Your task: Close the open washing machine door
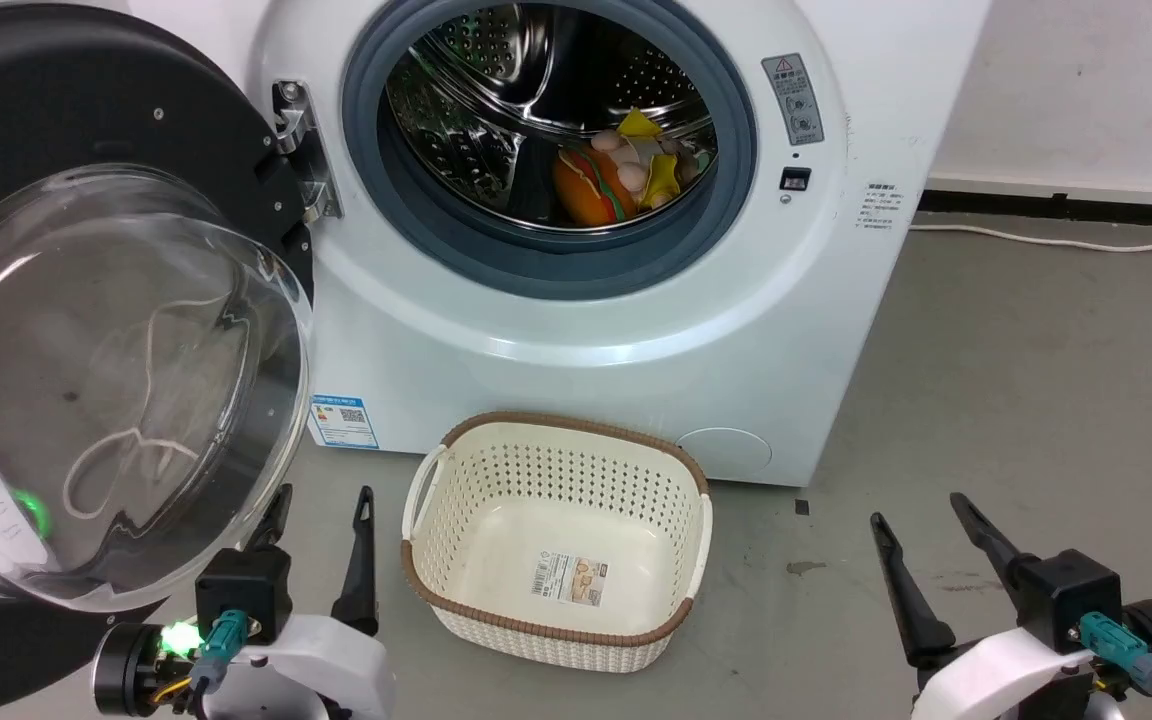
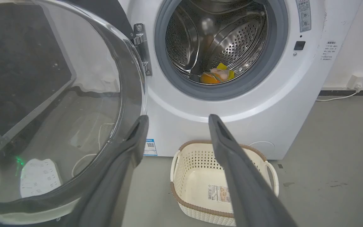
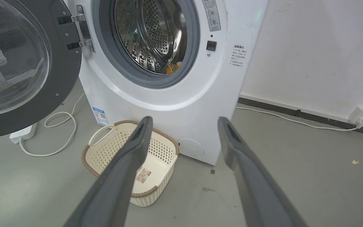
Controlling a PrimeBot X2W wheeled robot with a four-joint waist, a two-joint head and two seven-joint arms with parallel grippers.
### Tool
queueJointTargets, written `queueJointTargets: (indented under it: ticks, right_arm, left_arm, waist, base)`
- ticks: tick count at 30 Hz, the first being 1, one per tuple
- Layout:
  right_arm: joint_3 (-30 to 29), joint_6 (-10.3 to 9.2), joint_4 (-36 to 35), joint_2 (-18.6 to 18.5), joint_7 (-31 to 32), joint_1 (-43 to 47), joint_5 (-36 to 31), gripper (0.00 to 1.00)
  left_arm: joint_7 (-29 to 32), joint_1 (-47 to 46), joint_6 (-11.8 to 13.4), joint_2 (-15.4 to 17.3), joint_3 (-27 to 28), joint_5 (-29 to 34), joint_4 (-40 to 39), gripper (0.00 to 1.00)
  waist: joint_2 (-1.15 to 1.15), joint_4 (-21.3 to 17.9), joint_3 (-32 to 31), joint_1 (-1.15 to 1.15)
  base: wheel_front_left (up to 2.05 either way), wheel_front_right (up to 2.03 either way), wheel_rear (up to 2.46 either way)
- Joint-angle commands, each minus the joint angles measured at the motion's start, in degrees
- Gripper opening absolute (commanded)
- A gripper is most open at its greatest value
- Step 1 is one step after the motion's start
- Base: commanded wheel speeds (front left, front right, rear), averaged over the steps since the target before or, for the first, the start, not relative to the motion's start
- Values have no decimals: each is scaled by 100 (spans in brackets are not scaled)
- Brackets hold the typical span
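- The left gripper (image 1: 324,495) sits at the bottom left of the head view. Its two dark fingers are spread apart with nothing between them.
- The right gripper (image 1: 916,508) is at the bottom right over the grey floor (image 1: 1016,400). Its two fingers are also parted and hold nothing.
- One washing machine door (image 1: 116,380) stands swung wide open on the robot's left, just above the left gripper. Its bulging glass bowl faces out toward the robot and its black rim stands roughly upright. In the left wrist view, one fingertip sits right at the glass edge; I cannot tell whether they touch.
- One cream perforated basket (image 1: 536,470) with a brown rim sits on the floor between the grippers, just in front of the machine. It has one printed label (image 1: 571,578) on its bottom, too small to read.
- One white washing machine (image 1: 586,330) faces the robot, its round opening uncovered. One metal hinge (image 1: 296,150) at the opening's left edge carries the door.
- There are three labels on the front: a blue one with a QR code (image 1: 343,422) low on the left, a grey warning sticker (image 1: 794,98) with a red triangle, and a block of small print (image 1: 881,205). None can be read.
- In the steel drum (image 1: 476,110) lies a small heap of soft toys (image 1: 616,170), orange and yellow.
- One white cable (image 1: 1056,238) runs along the foot of the wall.
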Motion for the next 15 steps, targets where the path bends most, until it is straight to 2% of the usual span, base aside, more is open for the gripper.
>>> queueJointTargets:
  ticks: [1, 15]
  right_arm:
    - [-7, 0, 5, 0, -22, 2, 32, 100]
    - [-71, 1, 78, 0, -189, 46, 166, 100]
  left_arm:
    - [-27, -4, -3, 0, -8, -1, 0, 100]
    - [-194, 13, -29, 16, -61, -12, -6, 100]
  waist:
    - [0, 1, 0, 0]
    - [0, 109, -31, 0]
  base:
    - [0, 0, 0]
    - [0, 0, 0]
